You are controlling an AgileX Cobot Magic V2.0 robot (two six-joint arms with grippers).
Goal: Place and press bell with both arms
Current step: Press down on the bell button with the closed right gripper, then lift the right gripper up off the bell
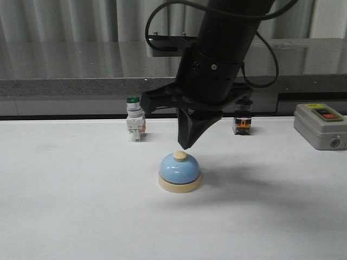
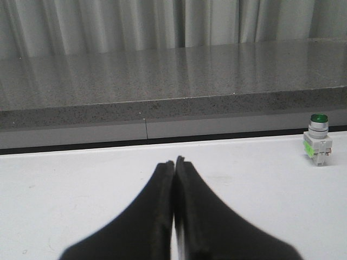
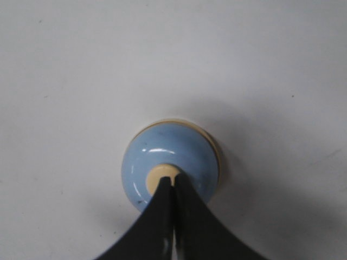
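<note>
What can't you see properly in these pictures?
- Right gripper touching the bell button or just above: unclear in the front and right wrist views.
- Left arm: outside the front view.
- Black-topped switch: partly behind the arm.
- Grey box: cut by the edge.

No text, brand, number or sign can be read in any of the three views. The grey box (image 1: pixel 320 125) at the right edge of the table carries a yellowish strip along its top edge that may be a label, but it is too small and blurred to read. The green-capped switch (image 1: pixel 135 119) and the small switch (image 1: pixel 242 120) behind the arm show no marking that can be made out.
</note>
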